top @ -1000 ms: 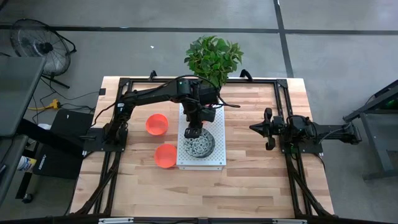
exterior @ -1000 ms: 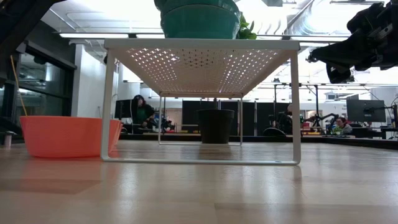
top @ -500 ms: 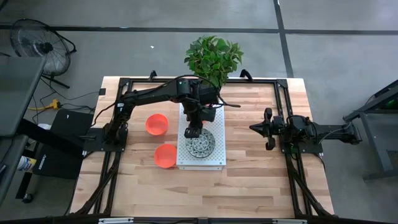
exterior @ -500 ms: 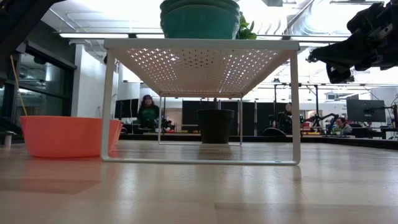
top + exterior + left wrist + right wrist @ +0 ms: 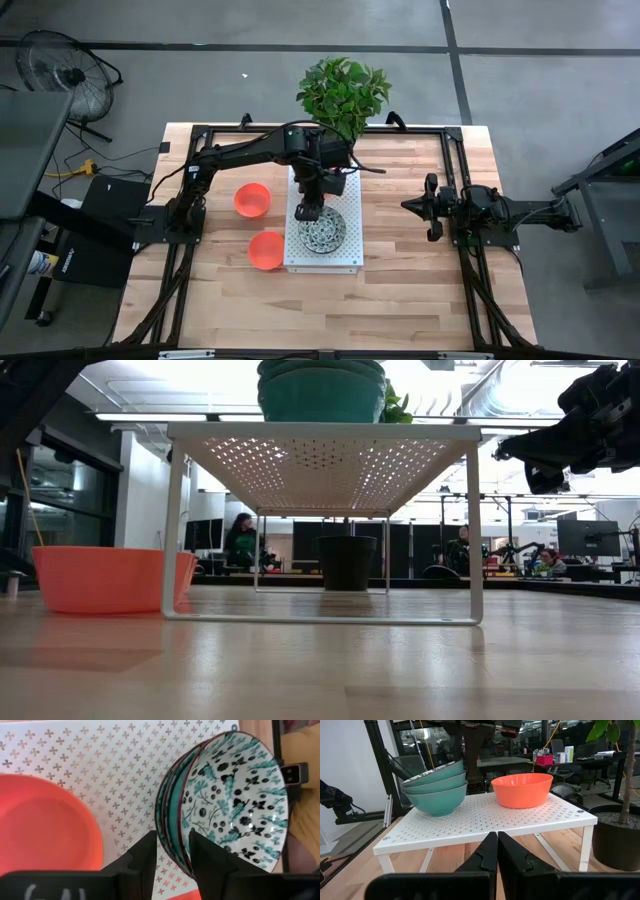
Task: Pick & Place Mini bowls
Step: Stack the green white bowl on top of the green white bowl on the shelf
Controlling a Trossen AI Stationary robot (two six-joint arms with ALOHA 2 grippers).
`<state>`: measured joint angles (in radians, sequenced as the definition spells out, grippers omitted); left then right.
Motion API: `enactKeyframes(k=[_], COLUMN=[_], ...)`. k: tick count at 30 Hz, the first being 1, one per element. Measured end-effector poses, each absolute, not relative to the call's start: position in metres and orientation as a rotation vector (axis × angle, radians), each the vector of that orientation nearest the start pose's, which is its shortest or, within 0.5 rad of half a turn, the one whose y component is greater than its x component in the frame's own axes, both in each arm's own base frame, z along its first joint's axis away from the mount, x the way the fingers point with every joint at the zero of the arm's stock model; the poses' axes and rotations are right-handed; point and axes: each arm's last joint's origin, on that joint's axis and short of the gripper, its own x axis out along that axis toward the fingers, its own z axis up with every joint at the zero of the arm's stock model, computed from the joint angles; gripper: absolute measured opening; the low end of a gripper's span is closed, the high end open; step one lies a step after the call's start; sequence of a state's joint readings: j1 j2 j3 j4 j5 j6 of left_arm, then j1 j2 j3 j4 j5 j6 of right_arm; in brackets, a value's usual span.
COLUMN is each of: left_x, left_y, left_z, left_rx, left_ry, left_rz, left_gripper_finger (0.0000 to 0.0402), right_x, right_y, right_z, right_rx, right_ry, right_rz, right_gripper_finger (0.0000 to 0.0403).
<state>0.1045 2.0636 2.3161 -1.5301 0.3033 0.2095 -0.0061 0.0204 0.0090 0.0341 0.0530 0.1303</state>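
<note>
Three white, green-patterned mini bowls sit nested in a stack (image 5: 322,233) (image 5: 437,787) on the white perforated rack (image 5: 345,262). My left gripper (image 5: 309,212) (image 5: 172,857) stands over the stack's far rim, part open around the top bowl's rim. One orange mini bowl (image 5: 522,790) rests on the rack beside the stack; in the high view my left arm hides it. Two more orange bowls (image 5: 252,200) (image 5: 265,250) stand on the table left of the rack. My right gripper (image 5: 432,207) (image 5: 496,845) waits shut, right of the rack. My left gripper has let go of the top patterned bowl's rim (image 5: 184,837), one finger (image 5: 210,860) inside the bowl and the other outside. The fingers come from above, pointing down. The bowl sits nested in the two below, tilted, its side at the gripper a little higher.
A leafy plant (image 5: 343,93) in a dark pot (image 5: 347,563) stands at the far edge behind the rack. Black frame rails run along the table's sides. Bare wood lies in front of the rack and between rack and right arm. People sit far off in the room.
In the low view the top patterned bowl has come down a little into the stack beneath it. My left gripper has stayed at its rim, shifting only slightly. My right arm has kept still.
</note>
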Motion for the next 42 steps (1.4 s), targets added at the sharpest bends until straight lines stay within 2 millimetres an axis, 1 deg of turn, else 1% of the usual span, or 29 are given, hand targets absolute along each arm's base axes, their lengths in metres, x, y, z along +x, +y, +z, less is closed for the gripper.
enactKeyframes(k=[6, 14, 21, 27, 31, 37, 39, 42], left_x=[0.392, 0.392, 0.386, 0.382, 0.380, 0.379, 0.375, 0.360], left_y=[0.034, 0.034, 0.034, 0.035, 0.036, 0.036, 0.034, 0.033], left_z=[0.363, 0.363, 0.380, 0.382, 0.385, 0.384, 0.388, 0.407], left_rx=[-0.024, -0.009, 0.023, 0.041, 0.091, 0.149, 0.186, 0.263], left_ry=[1.246, 1.242, 1.185, 1.207, 1.202, 1.216, 1.215, 1.186], left_rz=[-0.279, -0.285, -0.265, -0.237, -0.211, -0.227, -0.191, -0.079], left_gripper_finger=[0.0111, 0.0111, 0.0111, 0.0111, 0.0111, 0.0111, 0.0111, 0.0111], right_x=[0.098, 0.098, 0.098, 0.098, 0.098, 0.098, 0.098, 0.098], right_y=[-0.002, -0.002, -0.002, -0.002, -0.002, -0.002, -0.002, -0.002], right_z=[0.168, 0.168, 0.168, 0.168, 0.168, 0.168, 0.168, 0.168], right_rx=[0.131, 0.131, 0.131, 0.131, 0.131, 0.131, 0.131, 0.131], right_ry=[-0.026, -0.027, -0.027, -0.026, -0.027, -0.027, -0.027, -0.027], right_rz=[-0.057, -0.057, -0.058, -0.057, -0.058, -0.058, -0.058, -0.057], right_gripper_finger=[0.0000, 0.0000, 0.0000, 0.0000, 0.0000, 0.0000, 0.0000, 0.0000])
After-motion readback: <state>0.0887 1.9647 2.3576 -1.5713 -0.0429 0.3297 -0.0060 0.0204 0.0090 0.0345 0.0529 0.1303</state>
